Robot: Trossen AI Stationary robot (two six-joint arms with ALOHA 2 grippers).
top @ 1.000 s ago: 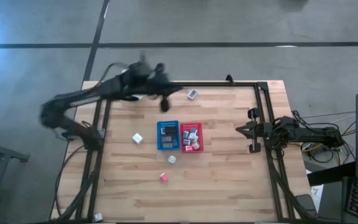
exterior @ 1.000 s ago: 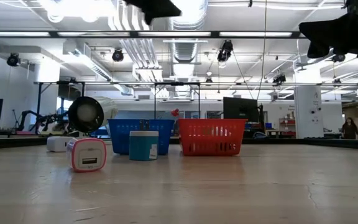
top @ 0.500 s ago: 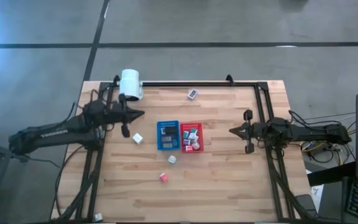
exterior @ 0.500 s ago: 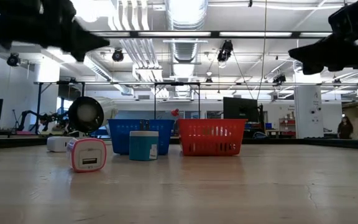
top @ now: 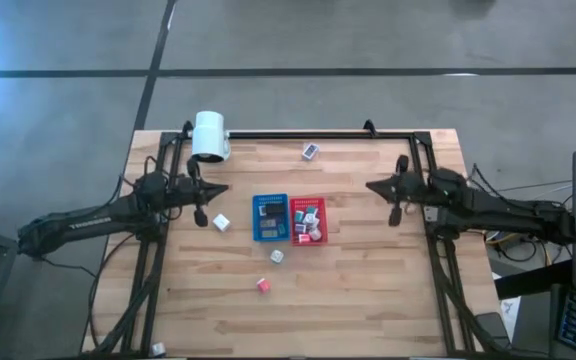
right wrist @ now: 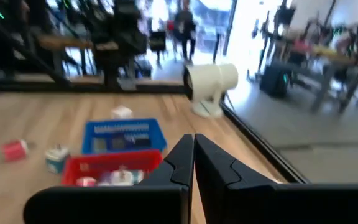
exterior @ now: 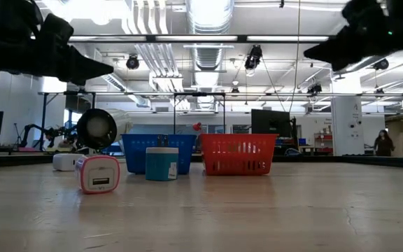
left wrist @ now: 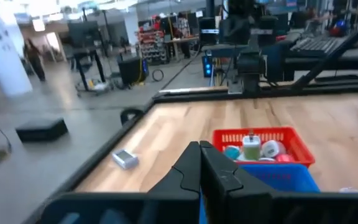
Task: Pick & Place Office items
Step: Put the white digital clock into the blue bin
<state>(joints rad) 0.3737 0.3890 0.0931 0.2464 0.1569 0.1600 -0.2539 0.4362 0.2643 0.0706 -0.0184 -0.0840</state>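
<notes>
Five small loose items lie on the table [top: 368, 300], the white cube [top: 221, 222] just ahead of my left tool [top: 204, 200], which is closed and empty. My right tool [top: 393, 195], also closed on nothing, hangs well off from the red tray [top: 308, 220]. I'd open the left fingers before dropping onto that cube (square it first). What fills the blue tray [top: 269, 217] I can't make out.

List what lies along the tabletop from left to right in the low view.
Small white block → white cube with pink edging → teal cube → red perforated tray.
</notes>
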